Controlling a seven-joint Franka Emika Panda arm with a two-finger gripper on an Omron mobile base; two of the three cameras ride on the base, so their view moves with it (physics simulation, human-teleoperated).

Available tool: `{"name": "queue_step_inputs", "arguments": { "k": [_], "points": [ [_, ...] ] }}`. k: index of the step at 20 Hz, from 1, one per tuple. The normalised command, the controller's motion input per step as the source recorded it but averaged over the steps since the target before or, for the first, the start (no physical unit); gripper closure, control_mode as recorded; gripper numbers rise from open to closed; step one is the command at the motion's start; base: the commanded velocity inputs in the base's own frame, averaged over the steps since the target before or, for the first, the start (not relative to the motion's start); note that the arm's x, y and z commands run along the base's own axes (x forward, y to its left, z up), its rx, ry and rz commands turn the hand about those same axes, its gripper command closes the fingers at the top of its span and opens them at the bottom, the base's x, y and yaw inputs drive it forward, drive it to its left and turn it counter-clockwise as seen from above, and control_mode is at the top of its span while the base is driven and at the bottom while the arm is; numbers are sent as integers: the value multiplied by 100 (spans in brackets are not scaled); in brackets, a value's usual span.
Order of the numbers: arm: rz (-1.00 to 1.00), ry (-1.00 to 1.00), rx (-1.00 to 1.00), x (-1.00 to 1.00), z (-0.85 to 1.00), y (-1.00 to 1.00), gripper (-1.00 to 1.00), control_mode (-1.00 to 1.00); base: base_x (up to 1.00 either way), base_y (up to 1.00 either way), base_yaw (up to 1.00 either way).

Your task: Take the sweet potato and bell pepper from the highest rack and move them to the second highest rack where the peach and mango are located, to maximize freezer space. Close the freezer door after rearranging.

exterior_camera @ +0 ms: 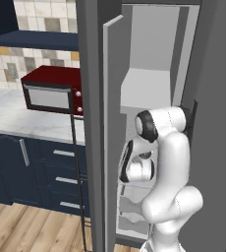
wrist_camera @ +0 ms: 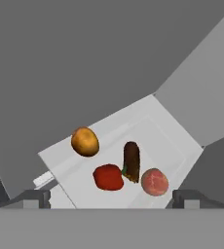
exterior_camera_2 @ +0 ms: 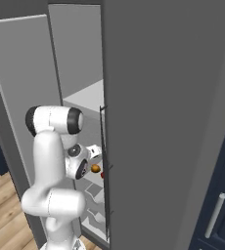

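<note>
In the hand view one white rack point(wrist_camera: 167, 141) holds four things. A yellow-orange mango point(wrist_camera: 85, 141) lies at its left, a red bell pepper point(wrist_camera: 108, 177) in front, a dark brown sweet potato point(wrist_camera: 131, 161) beside the pepper, and a pink peach point(wrist_camera: 155, 182) at the right. My gripper point(wrist_camera: 111, 199) hangs open just before the rack, fingertips point(wrist_camera: 36, 197) wide apart with nothing between them. From the right base view the mango point(exterior_camera_2: 95, 168) and pepper point(exterior_camera_2: 102, 174) peek out past my hand inside the freezer.
The freezer door point(exterior_camera: 112, 123) stands open to the left of my arm. A grey upper shelf point(exterior_camera: 144, 88) sits above my elbow. A tall grey panel point(exterior_camera_2: 163, 122) closes in the right. A red microwave point(exterior_camera: 53, 91) rests on the marble counter point(exterior_camera: 21, 120).
</note>
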Motion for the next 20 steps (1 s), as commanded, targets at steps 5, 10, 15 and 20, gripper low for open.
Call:
{"name": "queue_step_inputs", "arguments": {
  "k": [5,10,15,20],
  "points": [
    [0,0,0,-80,62,0,-100,-100,0,0,0],
    [0,0,0,-81,61,0,-100,-100,0,0,0],
    [0,0,0,-85,53,0,-100,-100,0,0,0],
    [-1,0,0,-97,35,0,-100,-100,0,0,0]
  ]
}}
